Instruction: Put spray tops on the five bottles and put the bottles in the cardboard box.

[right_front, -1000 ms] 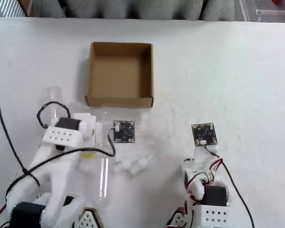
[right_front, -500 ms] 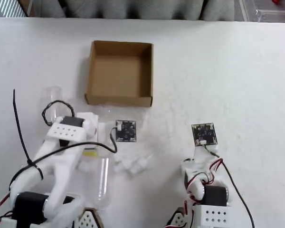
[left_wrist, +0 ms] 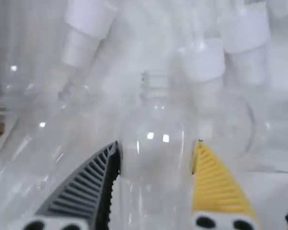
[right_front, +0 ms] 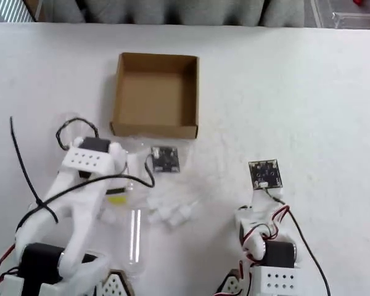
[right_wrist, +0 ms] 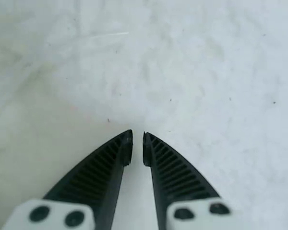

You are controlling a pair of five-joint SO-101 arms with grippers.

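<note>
In the left wrist view my left gripper (left_wrist: 156,148) is shut on a clear bottle (left_wrist: 153,120) with no top, its open threaded neck pointing away. Its grey finger and yellow finger press the bottle's two sides. Several white spray tops (left_wrist: 86,24) and other clear bottles lie just beyond it. In the high view the left arm (right_front: 89,161) stands just in front of the cardboard box (right_front: 157,58), which is empty. More spray tops (right_front: 169,213) lie in the middle, and a clear bottle (right_front: 134,237) lies near the front edge. My right gripper (right_wrist: 138,143) is shut on nothing, low over bare table.
The right arm (right_front: 265,246) sits folded at the front right. A black cable (right_front: 24,172) loops off the left arm. The white table (right_front: 296,92) stretches to the right of and behind the box.
The left arm has pushed forward toward the box, and its wrist has turned a little. The right arm has not moved.
</note>
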